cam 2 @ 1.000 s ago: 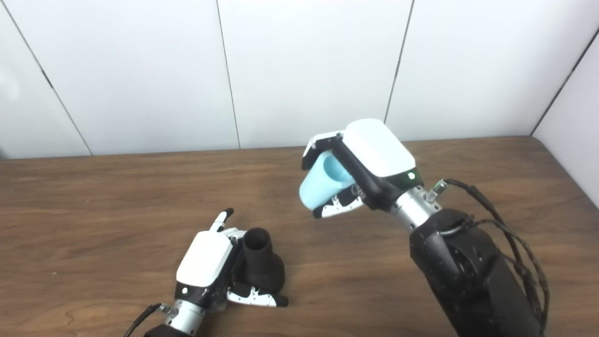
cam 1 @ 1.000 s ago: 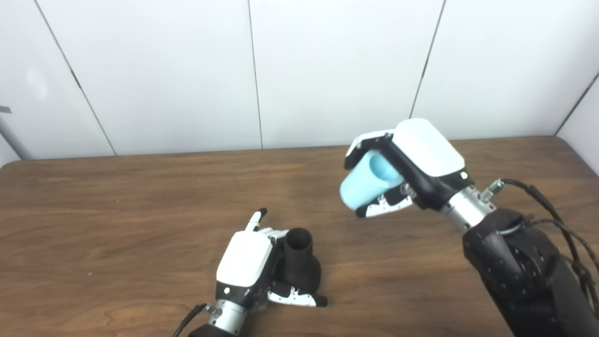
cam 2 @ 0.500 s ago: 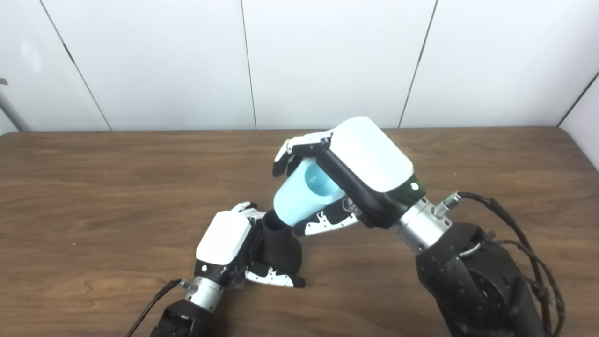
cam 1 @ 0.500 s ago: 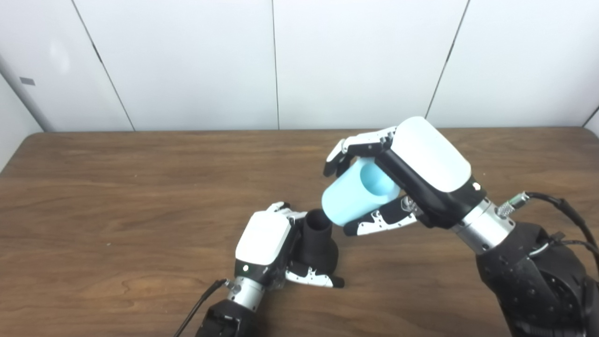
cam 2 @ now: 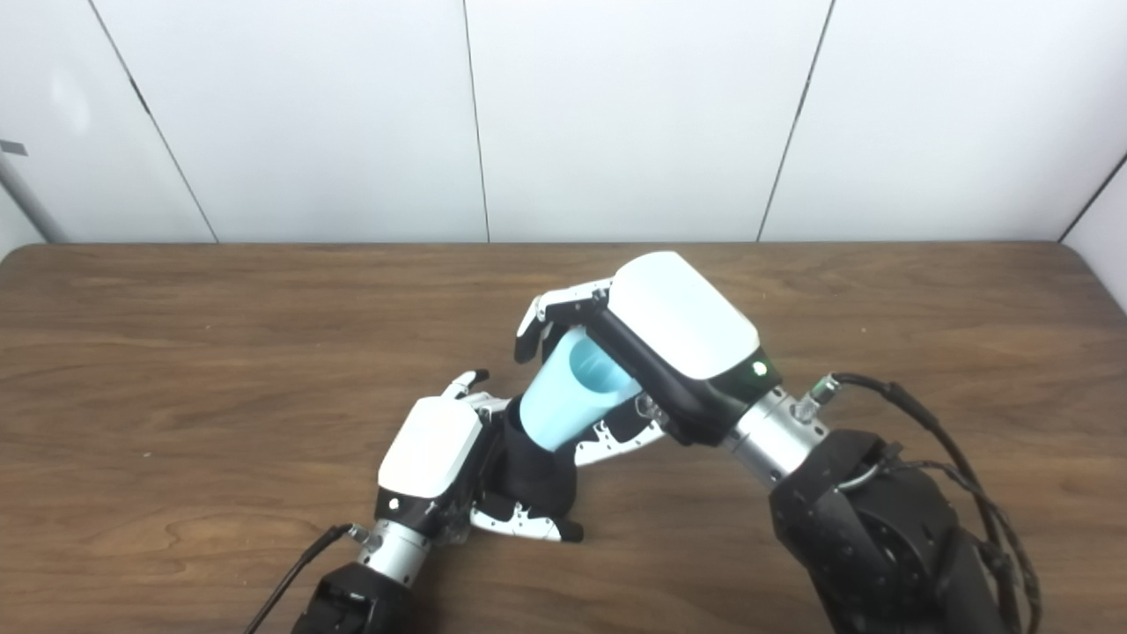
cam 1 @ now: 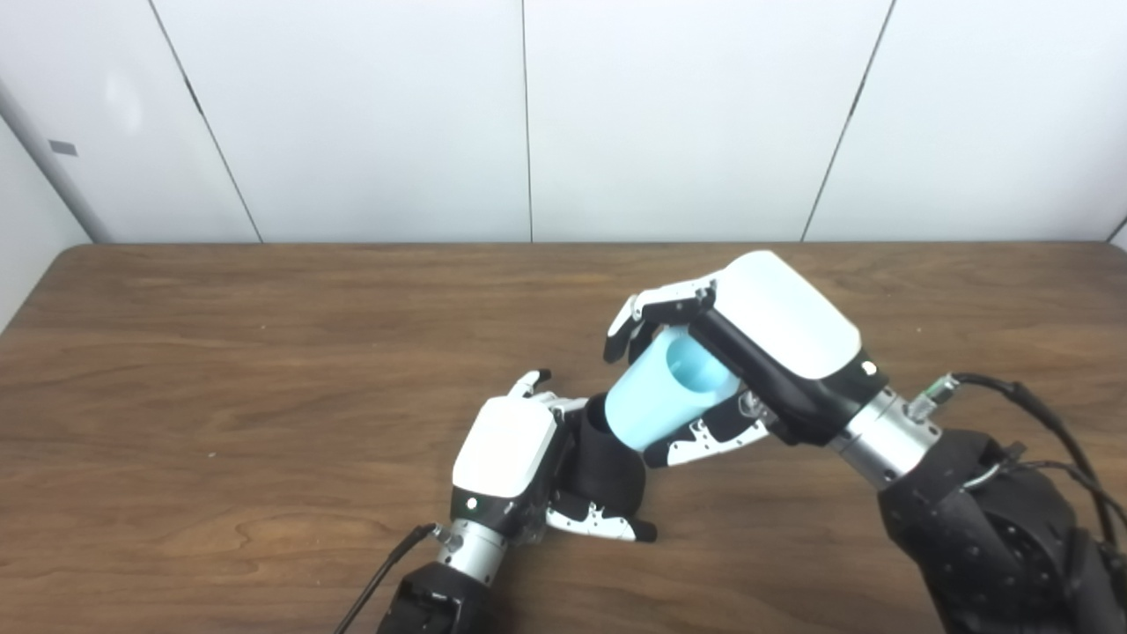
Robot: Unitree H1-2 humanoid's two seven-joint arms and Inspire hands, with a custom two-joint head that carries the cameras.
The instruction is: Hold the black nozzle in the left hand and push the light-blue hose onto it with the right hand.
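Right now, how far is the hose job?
Done: left hand grips the black nozzle on the table; right hand holds the light-blue hose. In hand: the hose's lower end meets the nozzle's neck. Left: pushing it fully on.

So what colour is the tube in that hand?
Light blue hose, clearest in the left eye view.

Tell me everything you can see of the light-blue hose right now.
The light-blue hose is a short, smooth, plastic-looking tube with an open upper end showing a hollow inside. The right hand grips it, tilted down to the left. Its lower end sits on the neck of the black nozzle, held by the left hand at the table.
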